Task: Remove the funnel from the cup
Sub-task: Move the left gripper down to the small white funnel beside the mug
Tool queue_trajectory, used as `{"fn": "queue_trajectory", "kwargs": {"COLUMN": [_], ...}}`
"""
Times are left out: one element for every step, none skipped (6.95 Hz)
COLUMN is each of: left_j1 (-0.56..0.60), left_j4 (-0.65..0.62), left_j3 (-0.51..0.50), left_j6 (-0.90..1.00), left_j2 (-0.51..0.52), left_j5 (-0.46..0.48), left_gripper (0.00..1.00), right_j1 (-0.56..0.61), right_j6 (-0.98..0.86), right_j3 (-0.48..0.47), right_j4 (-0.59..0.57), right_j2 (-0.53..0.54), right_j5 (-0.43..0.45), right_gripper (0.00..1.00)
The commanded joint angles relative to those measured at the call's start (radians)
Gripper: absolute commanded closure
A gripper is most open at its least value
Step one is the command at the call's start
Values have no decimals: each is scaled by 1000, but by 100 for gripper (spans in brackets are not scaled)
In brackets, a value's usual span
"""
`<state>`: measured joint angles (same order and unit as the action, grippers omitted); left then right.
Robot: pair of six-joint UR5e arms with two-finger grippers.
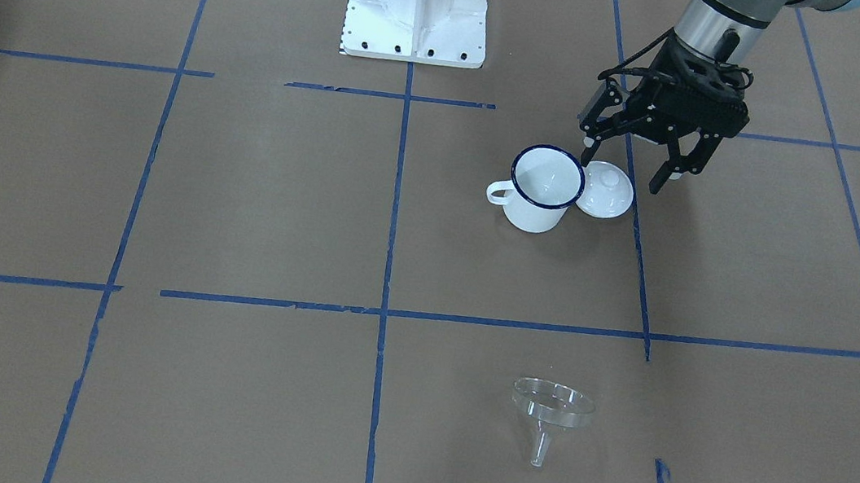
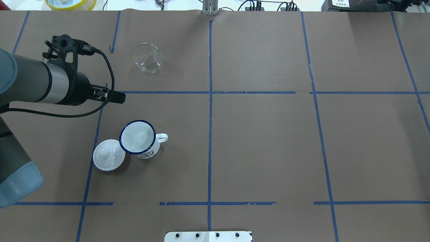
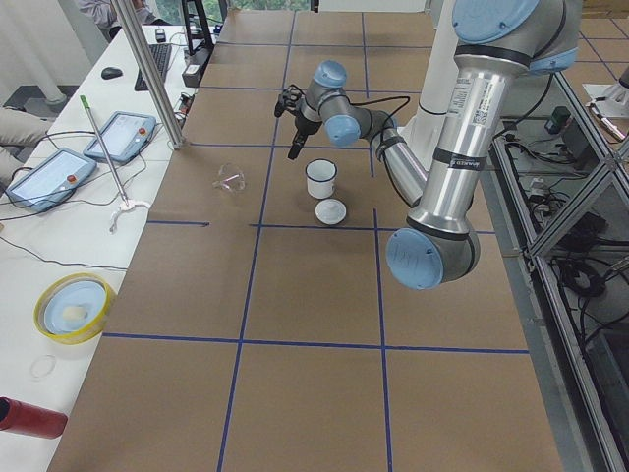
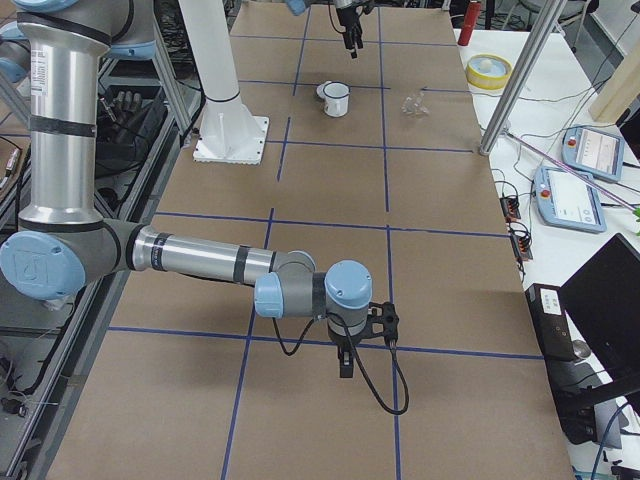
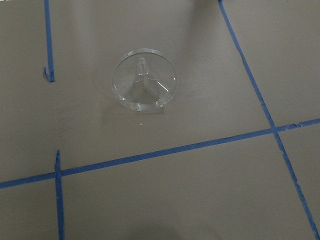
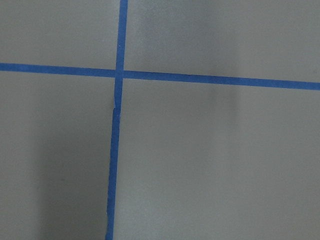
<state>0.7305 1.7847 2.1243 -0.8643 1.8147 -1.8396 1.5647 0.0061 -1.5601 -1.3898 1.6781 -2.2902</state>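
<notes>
The clear funnel (image 1: 551, 408) lies on its side on the brown paper, far from the cup; it also shows in the overhead view (image 2: 146, 57) and the left wrist view (image 5: 144, 80). The white cup (image 1: 536, 213) with a dark blue rim stands upright and empty (image 2: 137, 137). My left gripper (image 1: 624, 165) is open and empty, hovering above the table just behind the cup and lid. My right gripper (image 4: 345, 365) shows only in the exterior right view, low over bare paper far from the cup; it is open.
A white round knobbed lid (image 1: 607, 189) lies touching the cup on the left-arm side (image 2: 108, 154). The robot's white base (image 1: 418, 6) stands at the table's robot edge. Blue tape lines cross the paper.
</notes>
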Motion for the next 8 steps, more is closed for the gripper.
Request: {"fn": "queue_trajectory", "kwargs": {"left_j1": [-28, -55, -106, -188, -201, -203, -203, -203], "left_j4": [5, 2, -1, 16, 100, 169, 173, 173], "left_j3": [13, 0, -18, -79, -110, -147, -149, -152], "left_j6": [152, 151, 124, -29, -30, -29, -30, -29], "left_j2": [-115, -156, -161, -153, -159, -175, -172, -169], "left_j5": [-24, -67, -61, -47, -46, -46, -46, -46], "left_gripper": [0, 0, 0, 0, 0, 0, 3, 17], "right_j1": [0, 0, 0, 0, 0, 0, 0, 0], "right_j6": [0, 0, 0, 0, 0, 0, 0, 0], "right_j3": [0, 0, 0, 0, 0, 0, 0, 0], "right_j4": [0, 0, 0, 0, 0, 0, 0, 0], "right_j2": [0, 0, 0, 0, 0, 0, 0, 0], "right_j5": [0, 0, 0, 0, 0, 0, 0, 0], "right_gripper": [0, 0, 0, 0, 0, 0, 0, 0]}}
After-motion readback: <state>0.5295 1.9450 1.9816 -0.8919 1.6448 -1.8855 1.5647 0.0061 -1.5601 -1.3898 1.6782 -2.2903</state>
